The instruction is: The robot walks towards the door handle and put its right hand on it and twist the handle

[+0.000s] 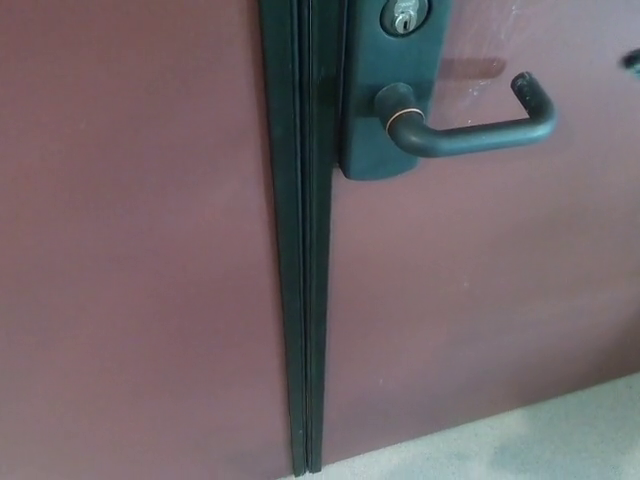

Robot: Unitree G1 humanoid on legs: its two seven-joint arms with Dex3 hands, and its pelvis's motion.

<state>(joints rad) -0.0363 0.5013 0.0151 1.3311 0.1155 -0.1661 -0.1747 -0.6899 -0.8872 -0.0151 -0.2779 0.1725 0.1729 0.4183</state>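
Note:
A dark lever door handle (pixel 475 132) sticks out to the right from a dark plate (pixel 372 150) on the maroon door (pixel 480 300), at the top of the head view. It lies level, its free end (pixel 532 92) bent back toward the door. A keyhole cylinder (pixel 404 15) sits above the lever's hub. At the right edge a small dark tip (pixel 632 60) shows, seemingly part of my right hand, level with the lever's end and apart from it. My left hand does not show.
A dark vertical strip (pixel 305 260) runs down between the two maroon door leaves, left of the plate. Pale speckled floor (pixel 560 440) shows at the bottom right under the door.

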